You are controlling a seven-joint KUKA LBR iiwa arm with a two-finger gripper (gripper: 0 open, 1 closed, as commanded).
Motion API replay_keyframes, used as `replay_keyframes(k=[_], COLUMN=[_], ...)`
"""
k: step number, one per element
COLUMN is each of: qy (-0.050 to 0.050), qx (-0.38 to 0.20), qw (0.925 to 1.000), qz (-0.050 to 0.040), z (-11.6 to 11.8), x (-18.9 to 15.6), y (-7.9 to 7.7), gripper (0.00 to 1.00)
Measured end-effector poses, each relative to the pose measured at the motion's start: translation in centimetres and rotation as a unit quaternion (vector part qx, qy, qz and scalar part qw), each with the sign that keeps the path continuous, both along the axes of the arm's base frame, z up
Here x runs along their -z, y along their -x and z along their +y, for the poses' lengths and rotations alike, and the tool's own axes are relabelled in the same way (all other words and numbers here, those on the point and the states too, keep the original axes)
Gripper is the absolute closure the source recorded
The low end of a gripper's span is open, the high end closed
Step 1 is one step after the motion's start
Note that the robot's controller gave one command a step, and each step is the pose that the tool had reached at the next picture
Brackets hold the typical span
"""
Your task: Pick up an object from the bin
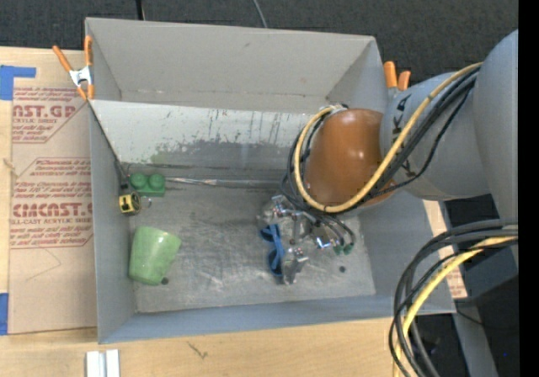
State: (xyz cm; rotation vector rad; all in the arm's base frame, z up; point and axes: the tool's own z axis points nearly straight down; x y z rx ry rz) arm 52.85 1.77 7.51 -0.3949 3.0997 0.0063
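red print on the cardboard, at nine o'clock of the bin, reads "cast.gp" and "ll-cast acrylic sheet"

The arm is seen as a thick, rounded, pale grey body at the right of the scene. Black letters are printed on its lighter part beside the wrist. The wrist is capped by a smooth, glossy orange-brown dome. Black and yellow cables are run along the arm and looped around the dome. Beneath the dome, a small gripper of silvery metal parts is mounted.
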Motion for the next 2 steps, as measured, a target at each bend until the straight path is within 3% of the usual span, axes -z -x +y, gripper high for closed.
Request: replay_keyframes(k=[1, 2], qy=[0.001, 0.003], qx=[0.0, -0.147], qw=[1.0, 0.9892], qz=[0.0048, 0.0061], z=[0.0, -0.1], x=[0.0, -16.0], y=[0.2, -0.5], gripper=[1.0, 1.0])
